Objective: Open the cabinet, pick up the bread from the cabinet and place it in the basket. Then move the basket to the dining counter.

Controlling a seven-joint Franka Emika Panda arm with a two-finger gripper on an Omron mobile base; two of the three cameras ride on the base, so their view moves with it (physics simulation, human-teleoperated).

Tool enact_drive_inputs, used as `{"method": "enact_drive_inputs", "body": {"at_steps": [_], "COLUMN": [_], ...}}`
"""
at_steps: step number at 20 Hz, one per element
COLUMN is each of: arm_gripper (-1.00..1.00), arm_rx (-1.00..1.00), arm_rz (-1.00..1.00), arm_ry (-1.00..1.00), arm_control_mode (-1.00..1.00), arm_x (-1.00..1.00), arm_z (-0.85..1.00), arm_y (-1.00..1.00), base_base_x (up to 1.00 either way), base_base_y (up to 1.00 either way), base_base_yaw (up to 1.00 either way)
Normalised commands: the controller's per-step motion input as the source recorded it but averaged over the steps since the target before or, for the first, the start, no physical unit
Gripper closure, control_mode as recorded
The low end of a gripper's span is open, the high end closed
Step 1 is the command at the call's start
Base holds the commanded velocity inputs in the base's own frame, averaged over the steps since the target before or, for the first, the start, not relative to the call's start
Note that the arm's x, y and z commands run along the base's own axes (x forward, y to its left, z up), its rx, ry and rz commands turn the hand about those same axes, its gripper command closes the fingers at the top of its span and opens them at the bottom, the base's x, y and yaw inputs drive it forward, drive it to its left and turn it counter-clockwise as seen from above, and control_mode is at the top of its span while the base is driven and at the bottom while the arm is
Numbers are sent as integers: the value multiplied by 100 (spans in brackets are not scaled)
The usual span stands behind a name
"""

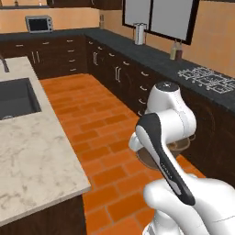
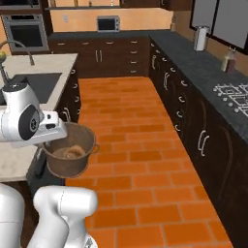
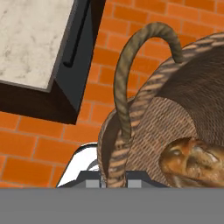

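Basket hung in mid-air over the brick floor, beside the dining counter; your gripper's jaws were clenched on its rim, bread lying inside.

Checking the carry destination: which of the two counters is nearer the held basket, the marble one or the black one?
The marble dining counter. In the right base view the basket hangs just off its edge, while the black counter lies across the brick floor.
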Motion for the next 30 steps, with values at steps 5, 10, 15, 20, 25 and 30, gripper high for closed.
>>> {"method": "enact_drive_inputs", "body": {"at_steps": [5, 10, 15, 20, 25, 30], "arm_gripper": [100, 100, 100, 100, 100, 100], "arm_rx": [0, 0, 0, 0, 0, 0], "arm_rz": [0, 0, 0, 0, 0, 0], "arm_ry": [0, 0, 0, 0, 0, 0], "arm_control_mode": [100, 100, 100, 100, 100, 100], "arm_x": [0, 0, 0, 0, 0, 0], "arm_z": [0, 0, 0, 0, 0, 0], "arm_y": [0, 0, 0, 0, 0, 0], "base_base_x": [-16, 0, 0, 8, 15, 40], "base_base_y": [99, 100, 94, 71, 35, 36], "base_base_yaw": [6, 28, 47, 24, -3, -13]}}
